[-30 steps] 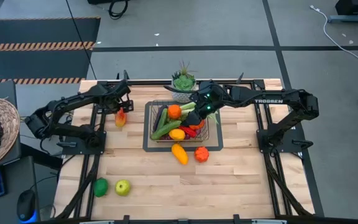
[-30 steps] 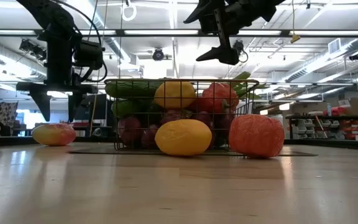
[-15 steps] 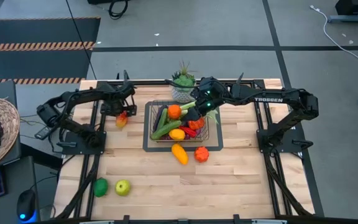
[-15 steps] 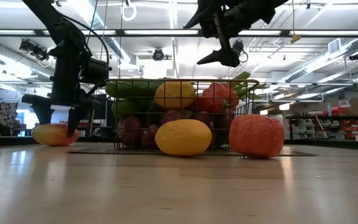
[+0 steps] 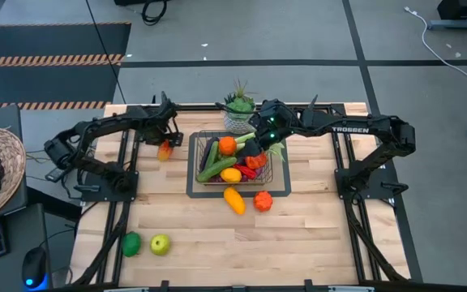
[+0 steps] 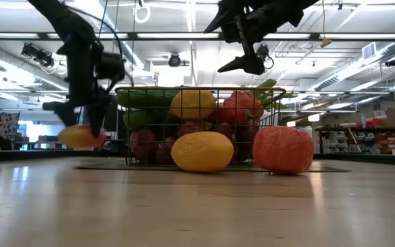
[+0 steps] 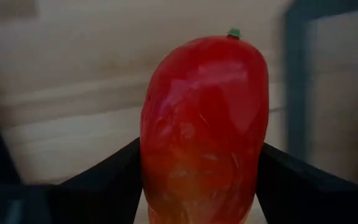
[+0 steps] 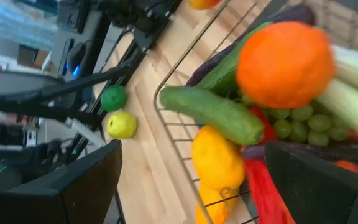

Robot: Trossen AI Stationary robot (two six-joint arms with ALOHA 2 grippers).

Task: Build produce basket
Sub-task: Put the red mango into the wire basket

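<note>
The dark wire basket (image 5: 194,166) sits on a dark mat mid-table. It is heaped with produce: an orange (image 5: 228,146), cucumbers, a yellow fruit (image 5: 231,174), a leek, grapes and red chili. My left gripper (image 5: 163,148) is left of the basket, shut on a red-orange mango-like fruit (image 6: 81,136). My right gripper (image 5: 259,144) hangs open above the basket's far right part (image 6: 242,62) and holds nothing. In its wrist view the basket's load (image 8: 272,68) lies below the spread fingers. My left gripper pinches the red-orange fruit (image 7: 204,124) between its two fingers, one finger (image 7: 104,180) on each long side, at the end away from the green stem tip (image 7: 234,32). The fingers come from above, pointing down. The fruit is lifted clear of the table.
A yellow mango (image 5: 233,199) and an orange-red fruit (image 5: 263,200) lie just near of the basket. A green lime (image 5: 131,243) and a yellow-green apple (image 5: 160,243) sit near the table's near left corner. A potted succulent (image 5: 239,109) stands at the far edge behind the basket.
My left gripper came down over the red-orange fruit, shut on it, then lifted it off the table and carried it a little toward the basket. The right gripper has stayed open above the basket, hardly moving.
</note>
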